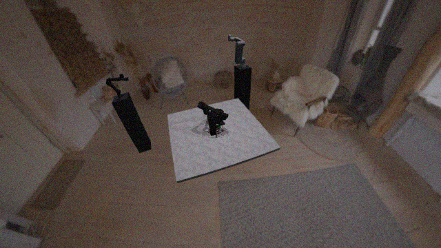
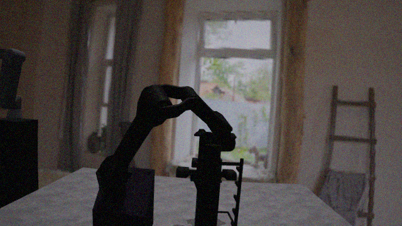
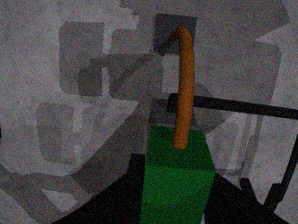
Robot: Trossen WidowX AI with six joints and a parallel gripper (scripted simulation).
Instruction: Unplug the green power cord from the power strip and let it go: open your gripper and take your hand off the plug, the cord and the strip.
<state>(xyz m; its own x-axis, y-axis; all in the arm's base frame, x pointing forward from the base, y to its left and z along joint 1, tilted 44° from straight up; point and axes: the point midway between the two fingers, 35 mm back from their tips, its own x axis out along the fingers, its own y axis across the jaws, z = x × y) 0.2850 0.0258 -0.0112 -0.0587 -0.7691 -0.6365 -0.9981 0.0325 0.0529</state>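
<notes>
My gripper [image 3: 175, 180] [image 1: 213, 133] is shut on the green plug [image 3: 175, 197], with one black finger at each side of it in the wrist view. An orange cord [image 3: 186, 80] comes out of the plug's far end and bends toward a dark grey square [image 3: 175, 25]. In the exterior view the dark hand runs down past the lower edge, so the fingertips are out of sight there. The power strip cannot be made out in any view, and whether the plug sits in a socket cannot be told.
A thin black frame [image 3: 240, 107] [image 2: 240, 188] stands close beside the hand, and its bar passes near the cord. The arm stands on a pale marble table top [image 1: 207, 158]. A dark purple box [image 2: 141, 191] is by the arm's base. Two pedestals with other arms stand beyond the table.
</notes>
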